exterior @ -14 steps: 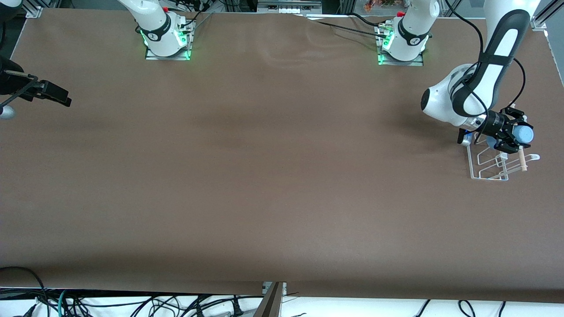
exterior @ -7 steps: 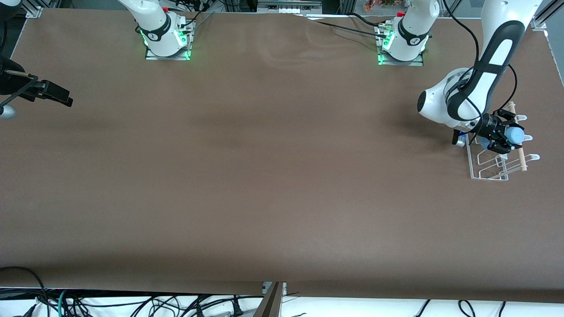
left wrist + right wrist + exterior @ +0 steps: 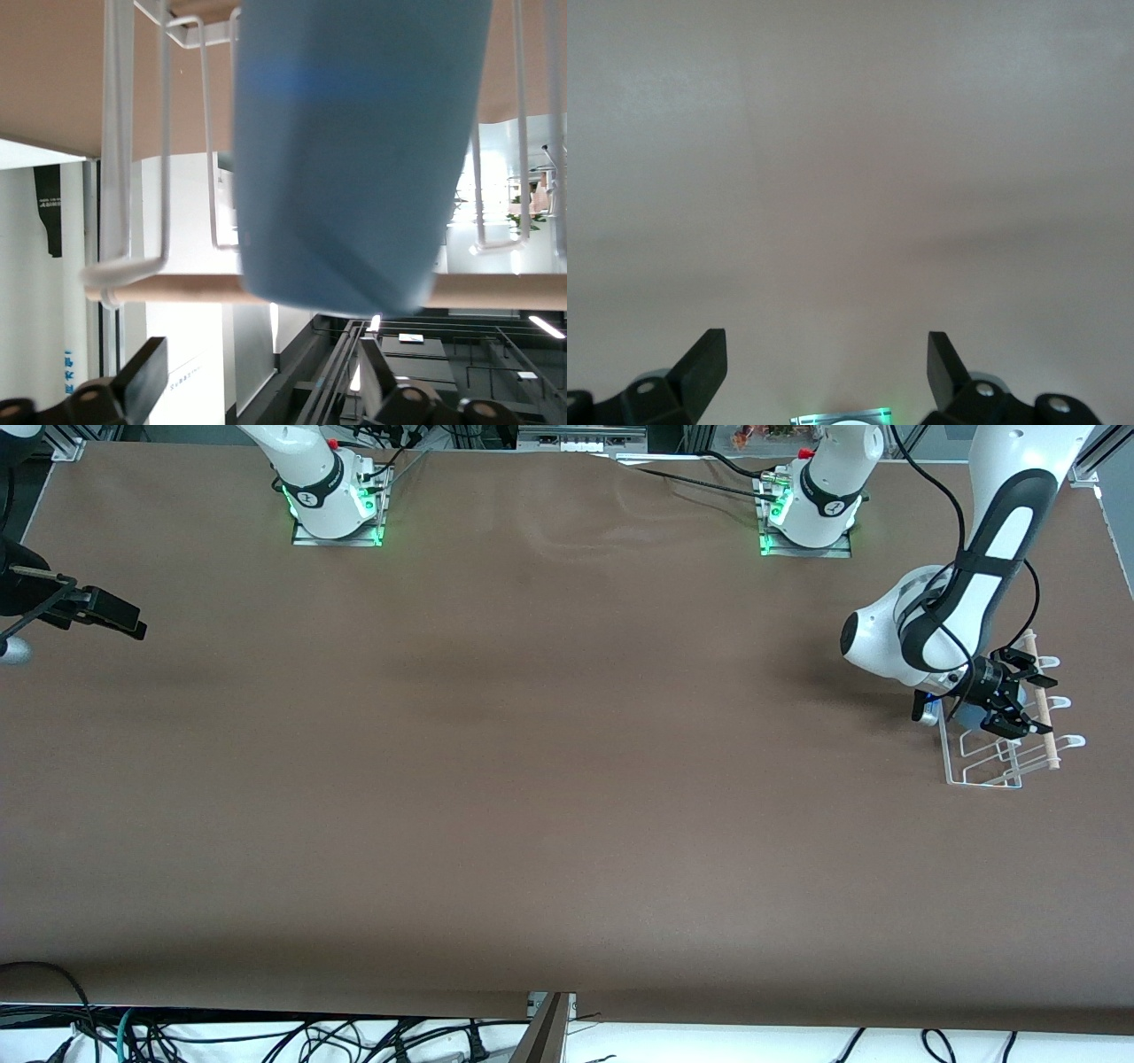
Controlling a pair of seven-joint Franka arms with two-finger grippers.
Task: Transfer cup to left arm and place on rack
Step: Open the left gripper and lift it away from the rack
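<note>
Your left gripper stands wide open over the rack, the cup loose between its fingers (resting on the dowel). Your right gripper waits open, holding nothing.

The left arm bends down from its base to the rack, its wrist tilted sideways. The left gripper hangs just over the rack with fingers spread apart. The right arm waits well apart from the rack, and the right gripper has its fingers wide apart.
</note>
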